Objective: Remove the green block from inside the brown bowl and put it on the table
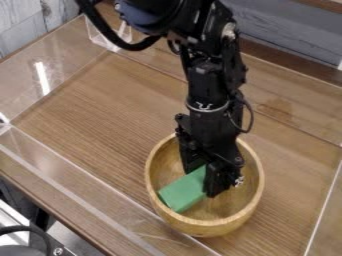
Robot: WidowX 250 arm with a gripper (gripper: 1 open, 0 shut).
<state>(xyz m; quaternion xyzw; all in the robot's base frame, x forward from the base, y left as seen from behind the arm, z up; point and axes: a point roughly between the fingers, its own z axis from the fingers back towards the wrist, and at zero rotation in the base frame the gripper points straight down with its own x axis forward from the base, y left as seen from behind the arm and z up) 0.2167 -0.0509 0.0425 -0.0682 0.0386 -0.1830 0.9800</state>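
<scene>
The brown bowl (250,203) stands on the table (107,110) near its front right. Inside it the green block (182,190) lies tilted, its right end raised. My black gripper (214,184) reaches straight down into the bowl, and its fingers (227,180) stand on either side of that raised end, closed against it. The fingers hide the block's far end and the bowl's floor beneath them.
Clear acrylic walls (54,70) run round the table's edges, one close along the front left (94,190) of the bowl. The arm's black body and cables (160,20) rise above the middle of the table.
</scene>
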